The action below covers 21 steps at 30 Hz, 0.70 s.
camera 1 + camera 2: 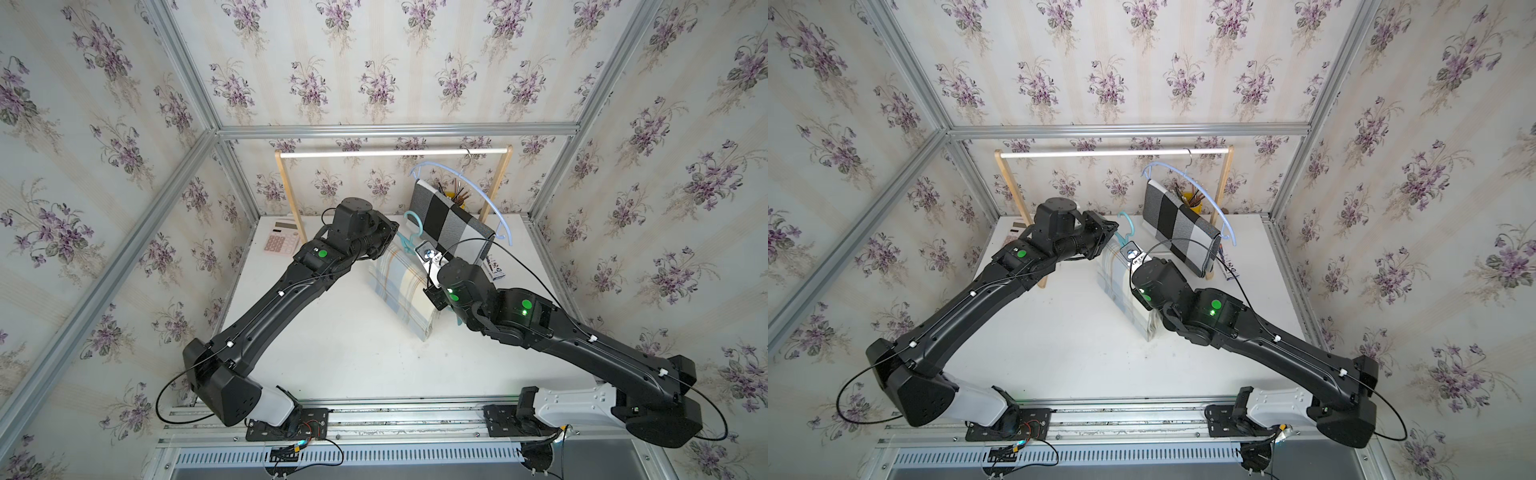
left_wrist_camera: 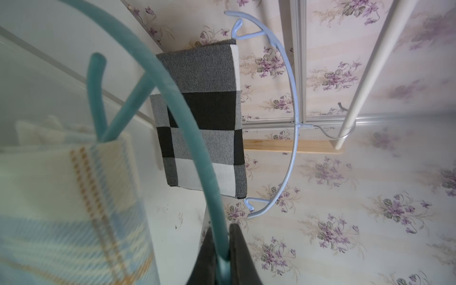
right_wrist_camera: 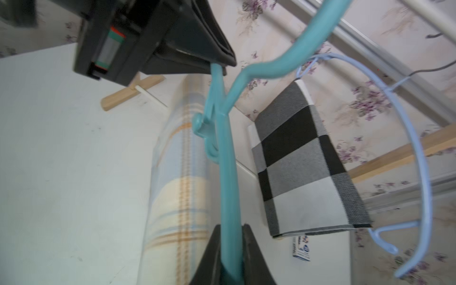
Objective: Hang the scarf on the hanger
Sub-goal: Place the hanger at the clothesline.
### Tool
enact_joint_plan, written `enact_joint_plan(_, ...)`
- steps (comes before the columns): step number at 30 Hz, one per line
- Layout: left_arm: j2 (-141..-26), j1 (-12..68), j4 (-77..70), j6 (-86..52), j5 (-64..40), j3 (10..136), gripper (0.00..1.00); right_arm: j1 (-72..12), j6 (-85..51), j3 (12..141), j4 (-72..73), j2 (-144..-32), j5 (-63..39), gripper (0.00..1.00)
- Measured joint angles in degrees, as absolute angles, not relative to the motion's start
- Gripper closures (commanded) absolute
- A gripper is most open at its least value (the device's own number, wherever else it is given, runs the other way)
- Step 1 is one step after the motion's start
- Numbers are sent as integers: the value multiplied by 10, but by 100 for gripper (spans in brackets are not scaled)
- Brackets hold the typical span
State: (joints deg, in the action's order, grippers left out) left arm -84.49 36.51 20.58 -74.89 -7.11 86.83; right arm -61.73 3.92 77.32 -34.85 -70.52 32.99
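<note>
Left pincer [image 2: 222, 237] clenched on teal hanger [image 3: 228, 185]. Right pincer [image 3: 230, 237] is loosening on its bar, view blurry. Plaid scarf [image 3: 177, 197] draped beside.

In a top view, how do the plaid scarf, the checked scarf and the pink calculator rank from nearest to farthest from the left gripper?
From the left gripper:
1. plaid scarf, just below it, on the teal hanger in its jaws.
2. checked scarf, to its right, hung from the rail.
3. pink calculator, far left table corner.
</note>
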Motion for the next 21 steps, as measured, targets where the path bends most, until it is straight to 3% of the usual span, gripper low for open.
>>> enact_joint_plan(8,-832,355,208,-716,-99,842,100,-595,-68,748,-358,-669,178,44)
enact_joint_plan(21,-822,349,204,-716,-112,830,100,-596,-197,528,-271,-526,85,37)
